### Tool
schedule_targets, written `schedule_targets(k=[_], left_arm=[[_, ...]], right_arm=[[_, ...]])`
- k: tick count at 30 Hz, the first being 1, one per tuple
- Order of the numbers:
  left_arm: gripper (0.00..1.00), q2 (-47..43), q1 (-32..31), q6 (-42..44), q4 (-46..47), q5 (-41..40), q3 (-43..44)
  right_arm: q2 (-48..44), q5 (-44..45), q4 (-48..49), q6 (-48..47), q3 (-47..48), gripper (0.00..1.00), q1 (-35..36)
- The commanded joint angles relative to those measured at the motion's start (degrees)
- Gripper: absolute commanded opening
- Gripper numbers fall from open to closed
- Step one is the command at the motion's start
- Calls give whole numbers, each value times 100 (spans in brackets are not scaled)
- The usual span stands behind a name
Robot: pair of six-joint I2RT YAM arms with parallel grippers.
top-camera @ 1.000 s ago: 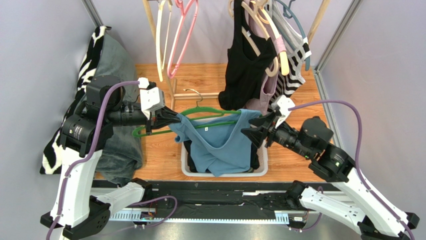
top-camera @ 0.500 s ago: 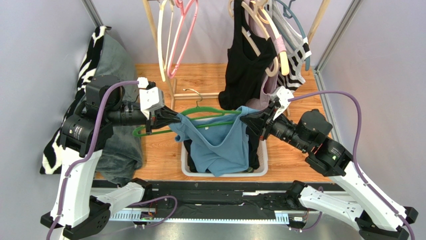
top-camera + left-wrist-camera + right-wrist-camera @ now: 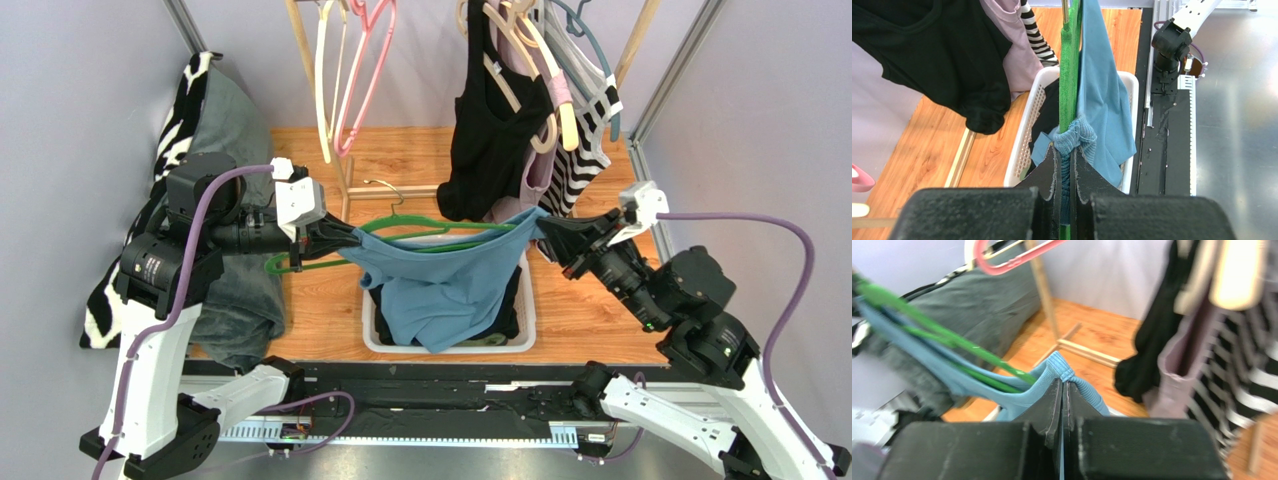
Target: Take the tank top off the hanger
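Top external shows your left gripper [image 3: 335, 235] clamped on the green hanger [image 3: 420, 222] to anchor it; your right gripper [image 3: 555, 236] pinches the tank top [image 3: 440, 285], holding the strap taut sideways, probably to slip it off.

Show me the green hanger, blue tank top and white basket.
green hanger [image 3: 1070, 75], left wrist view, its straight arm.
blue tank top [image 3: 440, 290], top external view, hanging body.
white basket [image 3: 1028, 125], left wrist view, perforated wall.
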Motion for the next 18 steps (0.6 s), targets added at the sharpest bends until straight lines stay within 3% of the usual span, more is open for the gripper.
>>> schedule_targets(k=[1, 7, 14, 15, 18], left_arm=[[0, -75, 29, -75, 241, 184, 122], [0, -84, 38, -84, 241, 202, 149], [0, 21, 38, -75, 259, 281, 359], [0, 117, 38, -84, 311, 298, 394], [0, 329, 20, -146, 434, 334, 544]], right_arm=[[-188, 1341, -174, -160, 32, 0, 18], [-259, 1799, -692, -90, -240, 0, 9], [-259, -104, -1368, -369, -514, 1, 9], [-250, -325, -1413, -449, -470, 5, 9], [-206, -828, -1571, -696, -110, 35, 9]])
